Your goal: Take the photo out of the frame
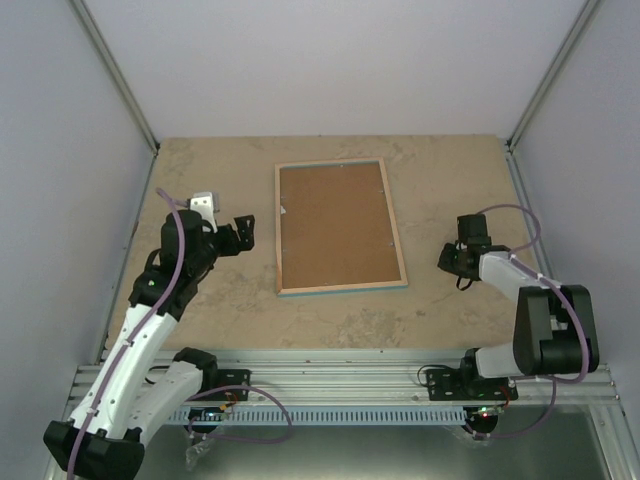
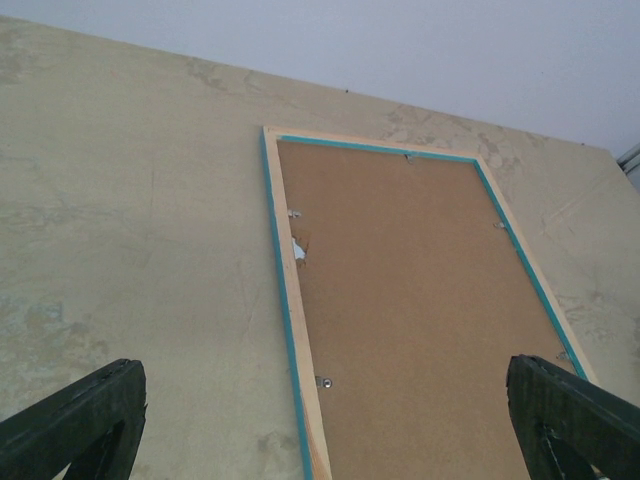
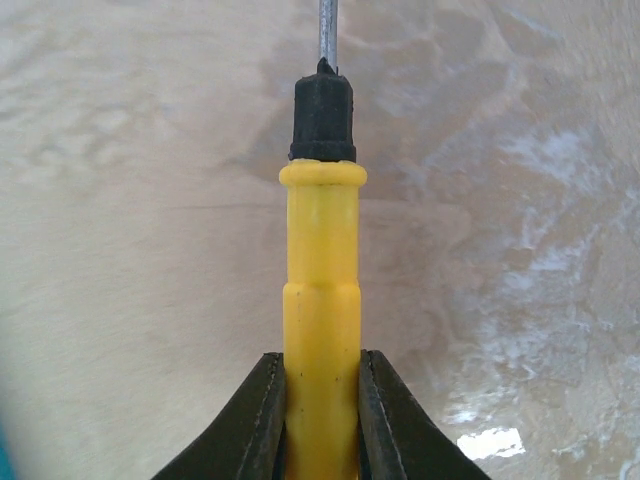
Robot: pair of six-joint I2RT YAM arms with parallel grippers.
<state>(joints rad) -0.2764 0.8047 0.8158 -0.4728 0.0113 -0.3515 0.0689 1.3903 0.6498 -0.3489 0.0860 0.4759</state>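
Observation:
The frame (image 1: 338, 225) lies face down in the middle of the table, brown fibreboard back up, with a light wood rim and a turquoise edge (image 2: 283, 300). The photo is hidden under the backing. My left gripper (image 1: 240, 235) hovers just left of the frame and faces it; in the left wrist view it (image 2: 325, 405) stands open with nothing between its fingers (image 2: 80, 420). My right gripper (image 1: 455, 262) is to the right of the frame, apart from it. In the right wrist view it (image 3: 321, 400) is shut on the yellow handle of a screwdriver (image 3: 321, 290), whose metal shaft points away.
Small metal tabs (image 2: 322, 381) hold the backing along the frame's rim, and a small white tear (image 2: 297, 250) shows near the left rim. White walls with metal posts (image 1: 120, 75) close the table in. An aluminium rail (image 1: 340, 375) runs along the near edge.

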